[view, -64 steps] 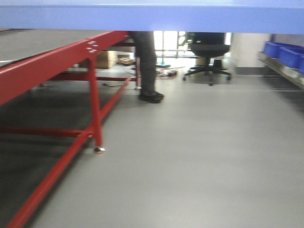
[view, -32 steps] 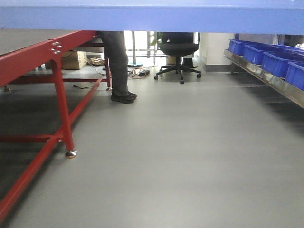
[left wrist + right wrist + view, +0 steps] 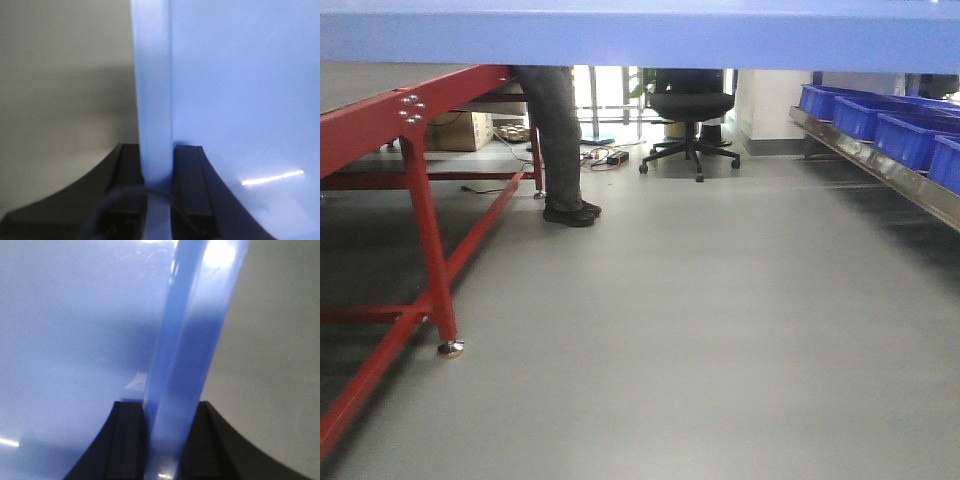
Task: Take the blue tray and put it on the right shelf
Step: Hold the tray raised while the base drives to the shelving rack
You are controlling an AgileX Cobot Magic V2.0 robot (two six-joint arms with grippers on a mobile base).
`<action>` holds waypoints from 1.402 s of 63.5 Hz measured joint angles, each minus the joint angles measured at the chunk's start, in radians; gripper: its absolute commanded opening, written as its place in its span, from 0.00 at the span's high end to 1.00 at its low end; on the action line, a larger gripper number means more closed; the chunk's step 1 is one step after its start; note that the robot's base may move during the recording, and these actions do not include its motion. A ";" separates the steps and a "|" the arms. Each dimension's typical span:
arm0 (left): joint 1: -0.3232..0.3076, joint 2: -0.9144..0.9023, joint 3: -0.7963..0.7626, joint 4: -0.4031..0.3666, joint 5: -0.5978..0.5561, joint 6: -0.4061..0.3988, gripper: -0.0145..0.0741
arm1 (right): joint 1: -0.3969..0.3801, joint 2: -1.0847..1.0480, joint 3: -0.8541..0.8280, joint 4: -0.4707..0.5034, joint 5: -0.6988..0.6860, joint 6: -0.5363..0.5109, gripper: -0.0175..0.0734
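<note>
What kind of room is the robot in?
Probably a workshop or warehouse-like lab: a long red-framed table, blue bins lined up on a metal shelf, and an office chair on a bare grey floor.

My left gripper [image 3: 156, 150]: matte black, flat-sided fingers [image 3: 189, 180], with a thin black cable [image 3: 155, 190] arcing across the base. My right gripper [image 3: 162, 407] has the same black blocky fingers [image 3: 127, 440].

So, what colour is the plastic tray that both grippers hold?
The glossy plastic tray is light blue, best seen in the right wrist view.
</note>
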 measured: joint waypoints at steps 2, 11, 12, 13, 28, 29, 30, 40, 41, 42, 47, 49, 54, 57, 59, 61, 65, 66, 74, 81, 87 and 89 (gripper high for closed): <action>0.000 0.000 0.000 0.000 0.000 0.000 0.89 | 0.000 0.000 0.000 0.000 0.000 0.000 0.74; 0.000 0.000 0.000 0.000 0.000 0.000 0.89 | 0.000 0.000 0.000 0.000 0.000 0.000 0.74; 0.000 0.000 0.000 0.000 0.000 0.000 0.89 | 0.000 0.000 0.000 0.000 0.000 0.000 0.74; 0.000 0.000 0.000 0.000 0.000 0.000 0.89 | 0.000 0.000 0.000 0.000 0.000 0.000 0.74; 0.000 0.000 0.000 -0.002 0.000 0.000 0.89 | 0.000 0.000 0.000 0.002 0.000 0.000 0.74; 0.000 0.000 0.000 -0.002 0.000 0.000 0.89 | 0.000 0.000 0.000 0.002 0.000 0.000 0.74; 0.000 0.000 0.000 -0.002 0.000 0.000 0.89 | 0.000 0.000 0.000 0.002 0.000 0.000 0.74; 0.000 0.000 0.000 -0.004 0.000 0.000 0.89 | 0.000 0.000 0.000 0.002 0.000 0.000 0.74; 0.000 0.000 0.000 -0.004 0.000 0.000 0.89 | 0.000 0.000 0.000 0.002 0.000 0.000 0.74; 0.000 0.000 0.000 -0.004 0.000 0.000 0.89 | 0.000 0.000 0.000 0.002 0.000 0.000 0.74; 0.000 0.000 0.000 -0.004 0.000 0.000 0.89 | 0.000 0.000 0.000 0.002 0.000 0.000 0.74; 0.000 0.000 0.000 -0.004 0.000 0.000 0.89 | 0.000 0.000 0.000 0.002 0.000 0.000 0.74; 0.000 0.000 0.000 -0.004 0.000 0.000 0.89 | 0.000 0.000 0.000 0.002 0.000 0.000 0.74; 0.000 0.000 0.000 -0.004 0.000 0.000 0.89 | 0.000 0.000 0.000 0.002 0.000 0.000 0.74; 0.000 0.000 0.000 -0.004 0.000 0.000 0.89 | 0.000 0.000 0.000 0.002 0.000 0.000 0.74; 0.000 0.000 0.000 -0.004 0.000 0.000 0.89 | 0.000 0.000 0.000 0.002 0.000 0.000 0.74; 0.000 0.000 0.000 -0.006 0.000 0.000 0.89 | 0.000 0.000 0.000 0.002 0.000 0.000 0.74; 0.000 0.000 0.000 -0.006 0.000 0.000 0.89 | 0.000 0.000 0.000 0.002 0.000 0.000 0.74; 0.000 0.000 0.000 -0.007 0.000 0.000 0.89 | 0.000 0.000 0.000 0.002 0.000 0.000 0.74; 0.000 0.000 0.000 -0.008 0.000 0.000 0.89 | 0.000 0.000 0.000 0.002 0.000 0.000 0.74; 0.000 0.000 0.000 -0.010 0.000 0.000 0.89 | 0.000 0.000 0.000 0.002 0.000 0.000 0.74; 0.000 0.000 0.000 -0.010 0.001 0.000 0.89 | 0.000 0.000 0.000 0.002 0.000 0.000 0.74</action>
